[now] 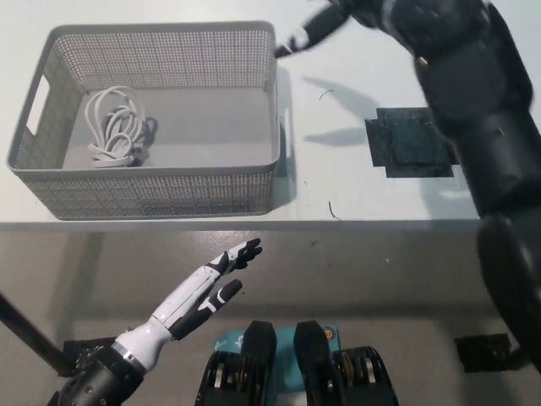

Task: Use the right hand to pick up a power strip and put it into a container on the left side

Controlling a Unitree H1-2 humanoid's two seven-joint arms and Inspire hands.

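Right hand [355, 17] high over the table [355, 182], beyond the bin's [152, 190] far right corner, fingers spread, holding nothing. Well clear of the rim, probably so nothing snags the mesh wall. Down and to the left of that hand, inside the bin: only a white coiled cord [117, 127] visible; strip body hidden or too blurred to tell. Black mat [410, 142] just below the hand. Left hand [203, 292] idle below the table edge, fingers extended, empty.

We see a white bench [211, 222] under even light, a dark square mat [410, 142] lying flat on it, and grey floor [389, 279] below its front edge.
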